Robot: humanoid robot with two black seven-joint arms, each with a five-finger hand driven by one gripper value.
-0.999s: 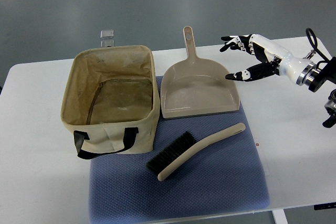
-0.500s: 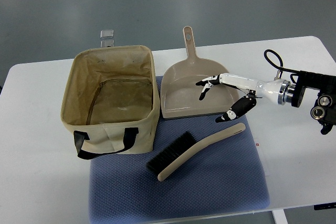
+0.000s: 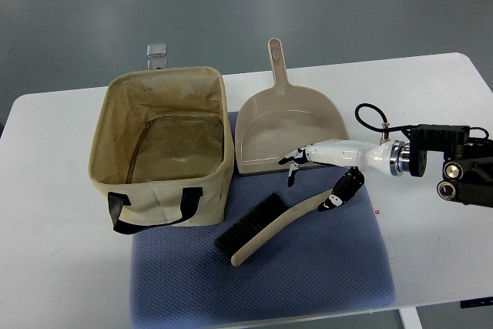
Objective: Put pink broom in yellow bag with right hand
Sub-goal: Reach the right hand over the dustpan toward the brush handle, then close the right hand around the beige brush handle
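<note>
The pink-beige broom (image 3: 269,234) with black bristles (image 3: 248,223) lies diagonally on the blue mat (image 3: 323,275), bristles toward the bag. My right hand (image 3: 310,185) reaches in from the right and hovers at the handle's upper right end. Its fingers (image 3: 293,166) are spread just above the handle, and the thumb (image 3: 339,193) rests at or on the handle's tip. Nothing is clasped. The yellow fabric bag (image 3: 104,140) stands open-topped to the left of the broom, with black handles at its near side. The left arm does not show.
A matching dustpan (image 3: 289,129) lies just behind the hand, handle pointing away, its lip on the mat. A small clear object (image 3: 157,52) sits behind the bag. The white table (image 3: 431,105) ends close to the mat's near edge.
The right hand swept from the far right, over the dustpan, then down and toward me onto the broom handle's end. Broom, bag and dustpan have not moved.
</note>
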